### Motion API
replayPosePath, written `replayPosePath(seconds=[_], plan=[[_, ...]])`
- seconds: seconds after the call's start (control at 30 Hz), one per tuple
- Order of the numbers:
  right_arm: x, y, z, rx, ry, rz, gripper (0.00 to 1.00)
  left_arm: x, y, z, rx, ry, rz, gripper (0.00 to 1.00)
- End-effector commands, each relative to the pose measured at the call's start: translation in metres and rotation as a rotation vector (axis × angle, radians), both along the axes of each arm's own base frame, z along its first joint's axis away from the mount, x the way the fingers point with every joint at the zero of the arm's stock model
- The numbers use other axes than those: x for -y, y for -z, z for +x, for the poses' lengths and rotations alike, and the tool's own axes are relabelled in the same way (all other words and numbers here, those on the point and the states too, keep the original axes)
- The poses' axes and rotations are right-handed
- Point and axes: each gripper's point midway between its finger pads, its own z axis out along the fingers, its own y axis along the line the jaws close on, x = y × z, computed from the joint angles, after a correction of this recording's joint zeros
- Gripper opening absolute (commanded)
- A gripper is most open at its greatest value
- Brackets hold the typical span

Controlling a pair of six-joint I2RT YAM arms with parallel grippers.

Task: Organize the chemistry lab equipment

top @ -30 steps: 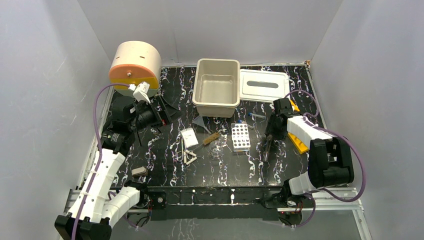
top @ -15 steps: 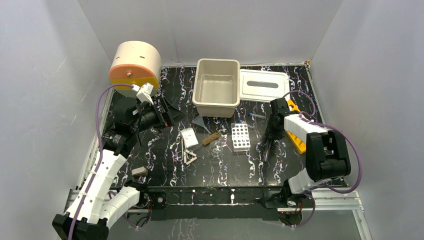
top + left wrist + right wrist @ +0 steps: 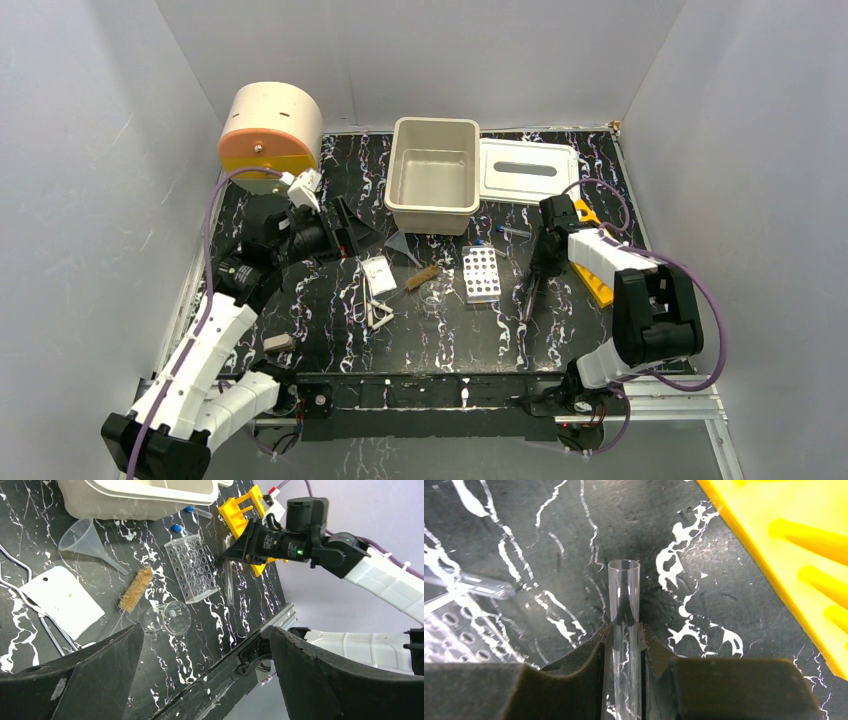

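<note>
right end effector [image 3: 625,630] has just squeezed in and is now pinching the clear test tube [image 3: 624,587] lying on the desk [image 3: 450,330] between grey holed rack [image 3: 481,274] and yellow tube rack [image 3: 598,285], so probably ready to lift, while the left end effector [image 3: 205,670] stays spread wide.

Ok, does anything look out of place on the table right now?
Nothing spilled or broken. Tubes lie loose on the table instead of in the holed rack: a clear tube in the right gripper, two blue-capped tubes near the bin.

Left hand [image 3: 206,630] spread wide, hovering; right hand [image 3: 625,632] low, pinching clear tube [image 3: 624,587].
</note>
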Motion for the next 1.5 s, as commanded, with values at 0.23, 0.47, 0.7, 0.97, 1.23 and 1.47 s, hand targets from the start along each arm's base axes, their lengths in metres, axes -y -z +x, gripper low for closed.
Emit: replayPosePath(seconds=[0.23, 0.47, 0.7, 0.97, 1.23, 1.47], plan=[[-0.026, -0.103, 0.02, 0.321, -0.08, 0.157, 0.22, 0.061, 0.008, -0.004, -0.027, 0.101, 0.033, 0.95], [-0.043, -0.154, 0.008, 0.438, -0.106, 0.287, 0.22, 0.162, 0.031, -0.016, -0.003, 0.259, 0.133, 0.98], [-0.062, -0.2, -0.005, 0.511, -0.107, 0.453, 0.21, 0.225, 0.037, -0.011, -0.024, 0.325, 0.082, 0.97], [-0.083, -0.228, -0.01, 0.512, -0.103, 0.614, 0.19, 0.257, 0.04, -0.014, -0.119, 0.361, -0.014, 0.8], [-0.091, -0.237, -0.008, 0.5, -0.092, 0.673, 0.19, 0.273, 0.034, -0.025, -0.151, 0.416, -0.104, 0.7], [-0.097, -0.237, -0.008, 0.478, -0.093, 0.708, 0.18, 0.276, 0.037, -0.027, -0.151, 0.44, -0.101, 0.43]])
